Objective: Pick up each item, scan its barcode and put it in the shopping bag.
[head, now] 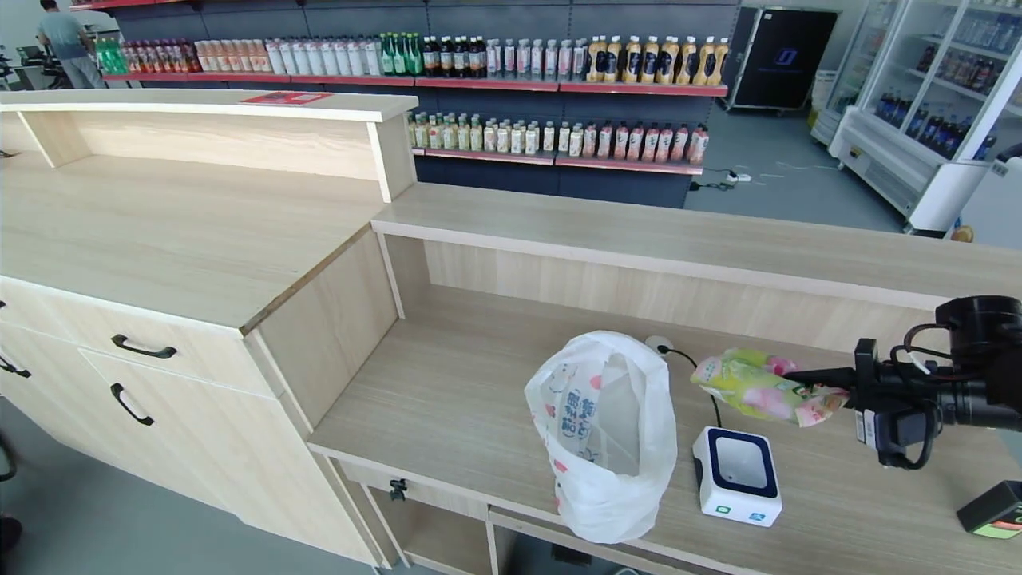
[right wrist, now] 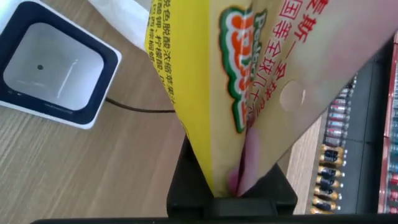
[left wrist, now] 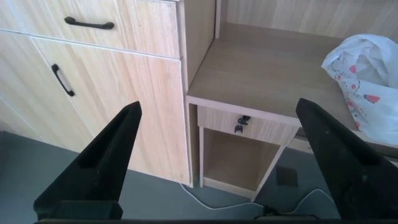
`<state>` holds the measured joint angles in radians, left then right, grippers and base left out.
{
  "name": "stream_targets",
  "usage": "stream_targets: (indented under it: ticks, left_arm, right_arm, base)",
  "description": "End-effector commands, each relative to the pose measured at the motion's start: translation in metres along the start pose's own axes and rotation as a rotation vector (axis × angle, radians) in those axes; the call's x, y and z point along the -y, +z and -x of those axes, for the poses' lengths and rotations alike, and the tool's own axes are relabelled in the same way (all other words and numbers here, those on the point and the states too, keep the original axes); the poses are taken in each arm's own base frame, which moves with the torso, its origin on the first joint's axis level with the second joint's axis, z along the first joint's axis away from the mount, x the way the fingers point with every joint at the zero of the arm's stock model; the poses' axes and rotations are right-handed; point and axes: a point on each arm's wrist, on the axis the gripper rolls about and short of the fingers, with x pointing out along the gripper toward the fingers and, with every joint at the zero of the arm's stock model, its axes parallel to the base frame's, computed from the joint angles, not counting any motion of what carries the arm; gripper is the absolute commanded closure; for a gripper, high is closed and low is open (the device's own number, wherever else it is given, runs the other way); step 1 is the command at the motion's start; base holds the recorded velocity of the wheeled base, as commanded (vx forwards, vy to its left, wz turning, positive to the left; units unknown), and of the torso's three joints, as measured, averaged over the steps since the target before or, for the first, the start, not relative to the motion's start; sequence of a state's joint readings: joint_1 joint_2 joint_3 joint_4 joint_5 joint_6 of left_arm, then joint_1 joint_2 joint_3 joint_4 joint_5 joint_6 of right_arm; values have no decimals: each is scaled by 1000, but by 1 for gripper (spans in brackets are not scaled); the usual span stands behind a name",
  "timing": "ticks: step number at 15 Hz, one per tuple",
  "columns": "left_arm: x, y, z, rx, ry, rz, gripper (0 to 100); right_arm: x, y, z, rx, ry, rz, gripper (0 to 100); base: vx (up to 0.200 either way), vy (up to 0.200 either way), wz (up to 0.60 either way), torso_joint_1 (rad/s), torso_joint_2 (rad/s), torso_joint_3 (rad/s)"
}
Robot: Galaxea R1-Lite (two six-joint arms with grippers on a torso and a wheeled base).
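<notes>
1. Shop shelving [head: 495,82] lined with drink bottles [head: 655,60] runs along the back of the room, and glass-door coolers [head: 918,96] stand at the right. In front is a pale wooden table [head: 447,399] with drawers [head: 144,347] at its left.
2. A white plastic shopping bag [head: 607,435] stands upright with its mouth open at the table's front edge.
3. The barcode scanner [head: 738,475] sits just beside the bag, on its right. It is white, with a dark-rimmed window facing up, and its cable [head: 695,363] runs back across the table.
4. The right tool [head: 806,383] is pinching a yellow-green and pink snack packet [head: 758,391] by one end. The packet hangs in the air over the table near the scanner, its free end toward the bag but apart from it.
5. The left tool [left wrist: 219,106] is spread wide and holds nothing. It is low in front of the table's cupboard fronts, over the grey floor [left wrist: 155,199].
6. A dark box [head: 990,507] lies at the table's right edge. It may be another item, but the frame cuts it off.
</notes>
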<state>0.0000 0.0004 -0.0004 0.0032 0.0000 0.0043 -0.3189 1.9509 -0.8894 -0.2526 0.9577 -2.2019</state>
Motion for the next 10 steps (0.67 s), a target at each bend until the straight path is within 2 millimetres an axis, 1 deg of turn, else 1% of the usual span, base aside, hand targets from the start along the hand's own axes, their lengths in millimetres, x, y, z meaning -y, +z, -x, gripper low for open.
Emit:
stream_targets:
  ticks: [1,5,6,7,9,10]
  left_arm:
    - [0,0,0,0,0,0,0]
    - [0,0,0,0,0,0,0]
    - [0,0,0,0,0,0,0]
    - [0,0,0,0,0,0,0]
    - [0,0,0,0,0,0,0]
    - [0,0,0,0,0,0,0]
  right_arm:
    - [-18,-8,-5,8,28,2,100]
    - [-24,-7,-7,27,57,30,100]
    - [-29,-7,-10,35,67,38,100]
    - [-30,-8,-14,44,67,40,100]
    - [-30,-15,-18,39,64,57,100]
    - [-34,-16,-19,41,68,63,100]
  base:
    - [0,0,0,0,0,0]
    - [0,0,0,0,0,0]
    - [0,0,0,0,0,0]
    - [0,0,0,0,0,0]
    - [0,0,0,0,0,0]
    - [0,0,0,0,0,0]
